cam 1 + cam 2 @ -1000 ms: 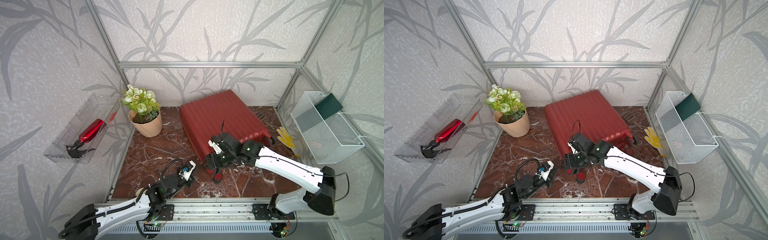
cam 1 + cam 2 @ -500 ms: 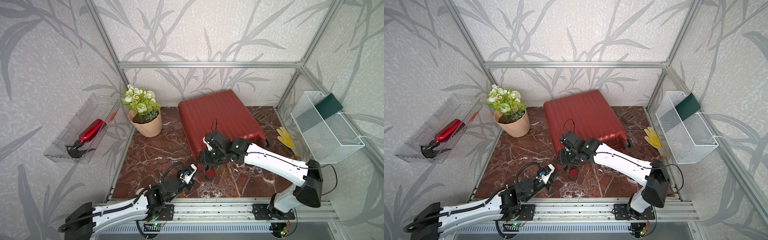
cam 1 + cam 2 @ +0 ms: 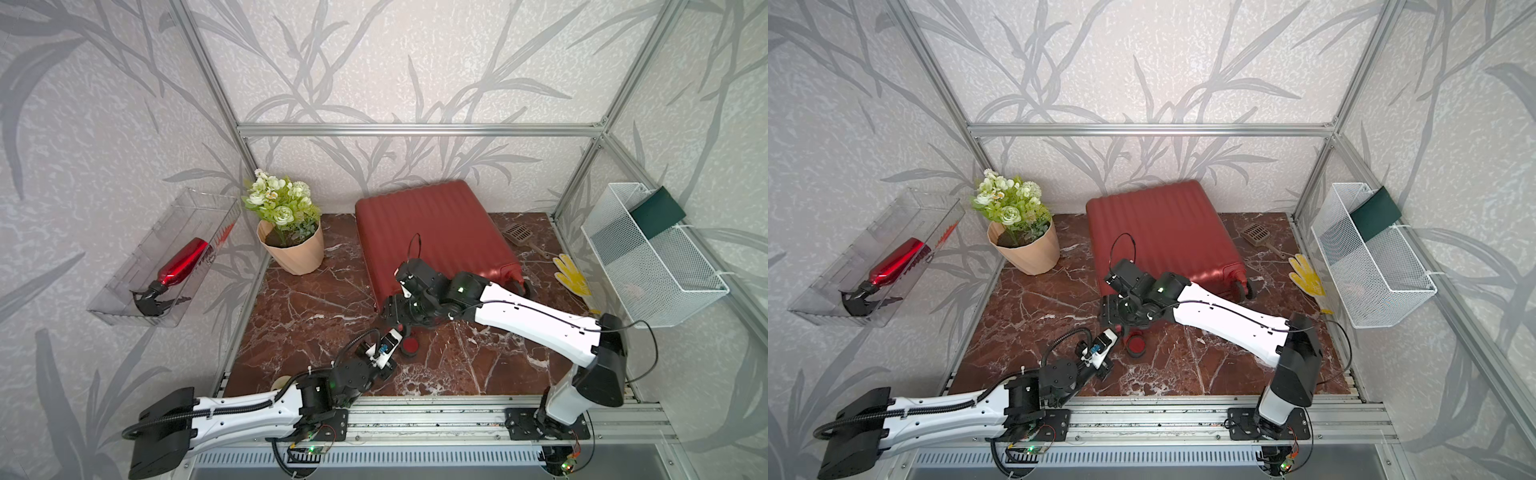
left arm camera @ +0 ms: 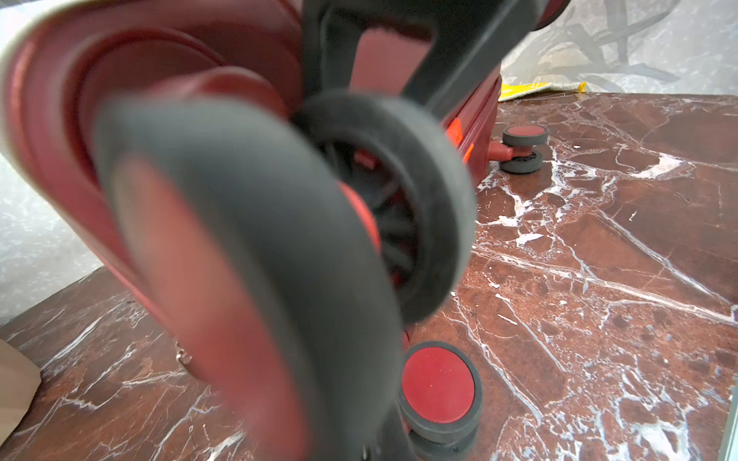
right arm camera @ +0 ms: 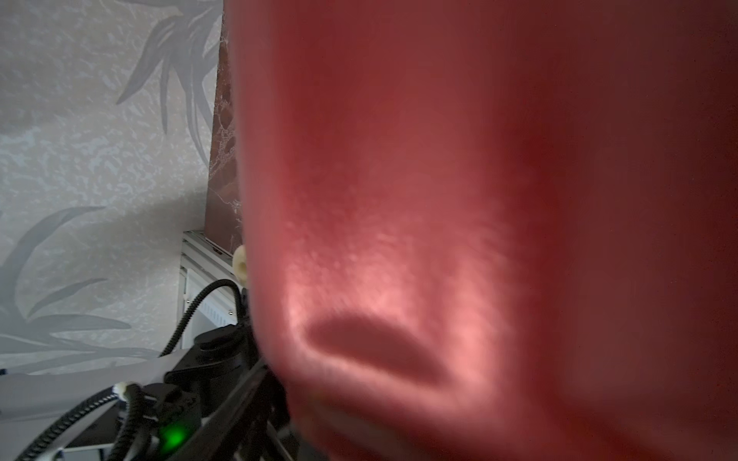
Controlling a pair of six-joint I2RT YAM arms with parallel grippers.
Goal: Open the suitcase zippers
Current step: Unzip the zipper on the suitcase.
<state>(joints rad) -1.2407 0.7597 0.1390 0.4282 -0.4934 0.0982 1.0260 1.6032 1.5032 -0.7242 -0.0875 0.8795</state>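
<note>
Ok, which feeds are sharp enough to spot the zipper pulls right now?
Both top views: evenly lit and sharp, suitcase clear, though the pulls are too small to make out. Left wrist: the nearest wheel is a close blur; the marble floor behind is crisp. Right wrist: out-of-focus red shell fills most of the frame; no zipper readable.

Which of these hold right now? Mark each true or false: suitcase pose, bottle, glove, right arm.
1. The suitcase lies flat, ribbed shell up. True.
2. The bottle stands on the marble top. False: the spray bottle lies in the clear bin on the wall.
3. A yellow glove lies on the table. True.
4. The right arm reaches the plant. False: its end is at the suitcase's near corner by a wheel, apart from the flower pot.
</note>
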